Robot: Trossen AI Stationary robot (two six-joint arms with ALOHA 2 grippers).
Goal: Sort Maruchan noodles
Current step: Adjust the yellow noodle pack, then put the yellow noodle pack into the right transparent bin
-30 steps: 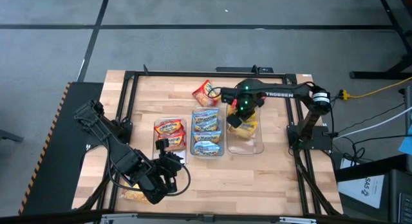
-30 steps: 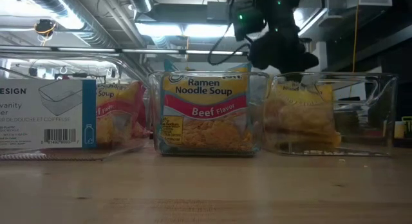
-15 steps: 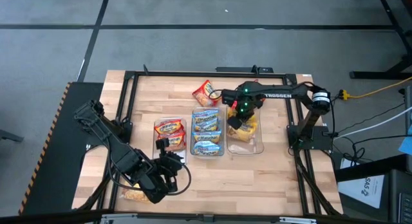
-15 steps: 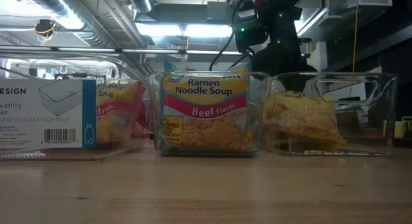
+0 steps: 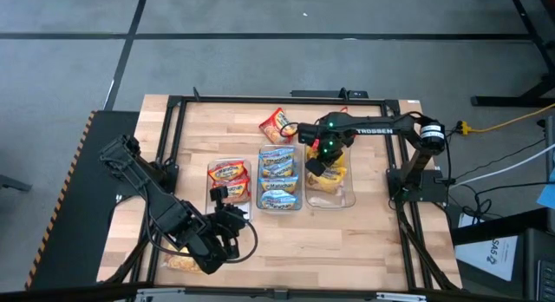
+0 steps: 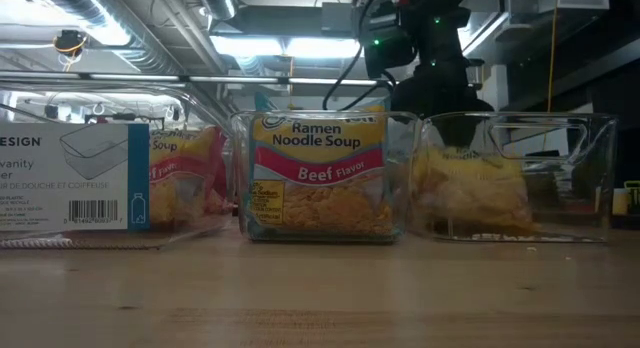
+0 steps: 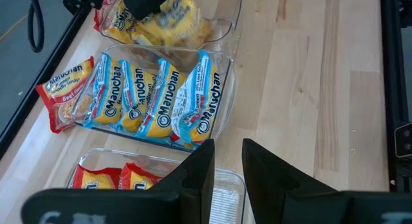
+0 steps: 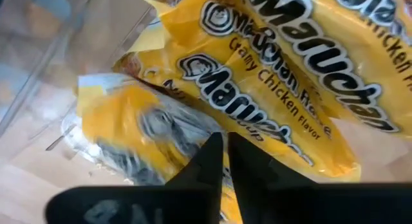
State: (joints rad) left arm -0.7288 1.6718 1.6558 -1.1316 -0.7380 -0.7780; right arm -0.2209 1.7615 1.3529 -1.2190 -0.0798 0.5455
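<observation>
Wooden table (image 5: 373, 224) under you carries three clear bins in a row. Your right gripper (image 5: 318, 161) has dipped into the right bin (image 5: 349, 196); its fingers, a moment ago pinched on a yellow packet (image 8: 129, 127), now stand a slit apart, so that drop looks done. Left gripper (image 7: 225, 161), fingers narrow and empty, waits near the front.

The right arm reaches inward, its gripper (image 5: 317, 166) pointing down, fingers nearly together. The left gripper (image 5: 227, 224) waits high at the near side, fingers slightly parted.
</observation>
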